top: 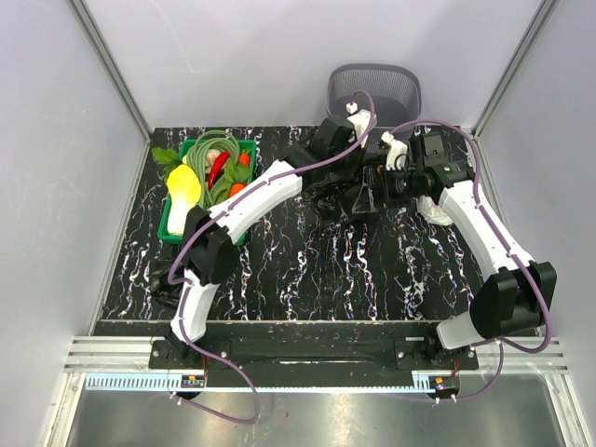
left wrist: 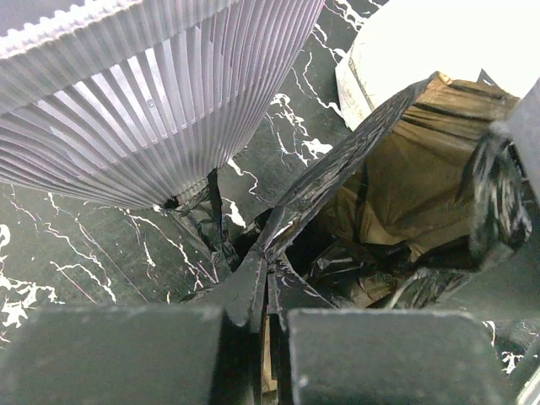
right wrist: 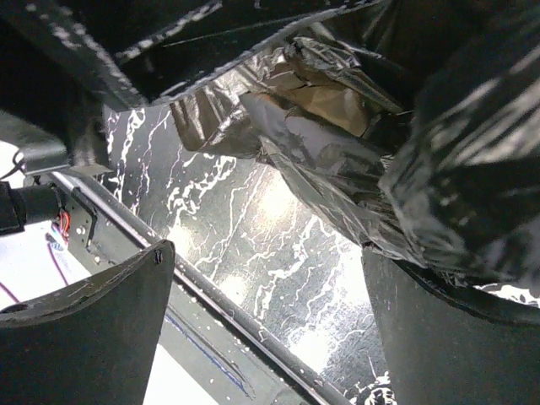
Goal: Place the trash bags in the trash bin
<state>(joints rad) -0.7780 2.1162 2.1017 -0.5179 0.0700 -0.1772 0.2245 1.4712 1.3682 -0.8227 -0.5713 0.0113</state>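
Though the left gripper (left wrist: 261, 333) pinches a trash bag (left wrist: 396, 177) and the right gripper (right wrist: 266, 329) gapes, it's not in the twelve-o'clock bin (top: 372, 82) yet.

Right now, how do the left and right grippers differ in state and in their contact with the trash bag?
The left gripper is shut, pinching a fold of the trash bag; the right gripper is wide open, gripping nothing. Film runs between the left jaws but only lies against one right jaw. Both are at the bag.

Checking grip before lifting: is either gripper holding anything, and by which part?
Left gripper pinches the trash bag by a fold at its edge; right gripper is open, holding nothing.
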